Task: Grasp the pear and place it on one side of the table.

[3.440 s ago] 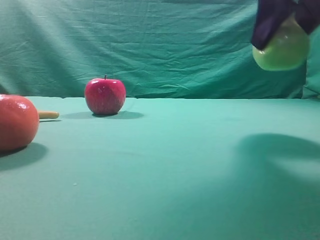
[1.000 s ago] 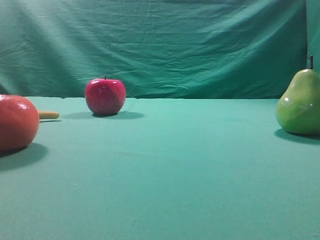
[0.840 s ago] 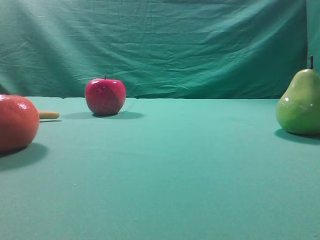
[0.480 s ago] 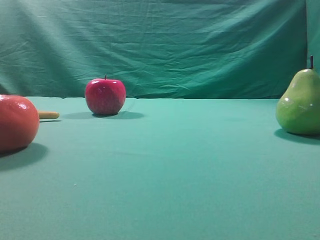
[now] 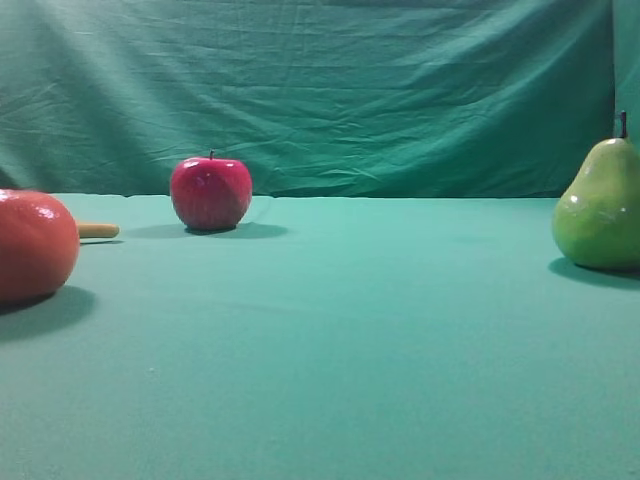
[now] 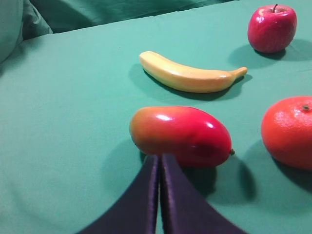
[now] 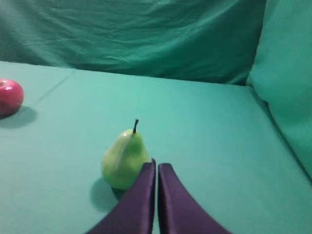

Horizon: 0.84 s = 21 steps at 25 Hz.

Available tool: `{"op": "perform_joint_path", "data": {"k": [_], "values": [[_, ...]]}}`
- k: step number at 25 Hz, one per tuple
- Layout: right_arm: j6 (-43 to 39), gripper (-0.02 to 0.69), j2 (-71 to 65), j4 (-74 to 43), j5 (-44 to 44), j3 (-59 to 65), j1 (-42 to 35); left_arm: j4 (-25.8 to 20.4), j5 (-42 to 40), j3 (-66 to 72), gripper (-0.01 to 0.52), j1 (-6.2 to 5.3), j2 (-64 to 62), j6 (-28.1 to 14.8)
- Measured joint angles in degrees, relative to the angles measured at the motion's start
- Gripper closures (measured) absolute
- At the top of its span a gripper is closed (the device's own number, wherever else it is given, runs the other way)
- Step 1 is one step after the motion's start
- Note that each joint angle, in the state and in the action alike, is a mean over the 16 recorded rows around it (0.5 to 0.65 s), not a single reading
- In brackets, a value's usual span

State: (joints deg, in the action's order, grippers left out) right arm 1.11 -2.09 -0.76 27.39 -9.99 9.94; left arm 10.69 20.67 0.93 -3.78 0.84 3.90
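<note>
The pear (image 5: 600, 210) stands upright on the teal table (image 5: 350, 330) at the far right edge of the exterior view. It also shows in the right wrist view (image 7: 125, 158), upright, stem up, free of any grip. My right gripper (image 7: 157, 165) is shut and empty, its purple fingers in front of the pear's right side and pulled back from it. My left gripper (image 6: 159, 158) is shut and empty, hanging near a red-orange mango (image 6: 180, 135). Neither gripper shows in the exterior view.
A red apple (image 5: 210, 192) stands at the back left. A large orange-red round fruit (image 5: 35, 245) sits at the left edge, a banana tip (image 5: 97, 230) behind it. The left wrist view shows the banana (image 6: 187, 75), apple (image 6: 271, 28) and orange fruit (image 6: 288, 130). A wrinkled curtain (image 5: 320, 90) backs the table.
3.4 s ago the gripper held the pear high at upper right. By 1.0 s ago the pear stood on the table at the right; nothing has moved since.
</note>
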Motion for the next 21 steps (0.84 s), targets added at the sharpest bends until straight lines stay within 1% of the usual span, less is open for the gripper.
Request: {"op": "perform_joint_path", "data": {"k": [3, 8, 21], "values": [[-0.1, 0.665, 1.6, -0.3, -2.8, 4.8, -1.8, 0.0, 0.0, 0.0, 0.514, 0.00, 0.0, 0.0], [0.3, 0.665, 2.7, -0.3, -4.1, 9.3, -4.0, 0.0, 0.0, 0.0, 0.514, 0.00, 0.0, 0.0], [3.0, 0.665, 2.7, -0.6, -4.3, 11.2, -5.1, 0.0, 0.0, 0.0, 0.514, 0.00, 0.0, 0.0]]}}
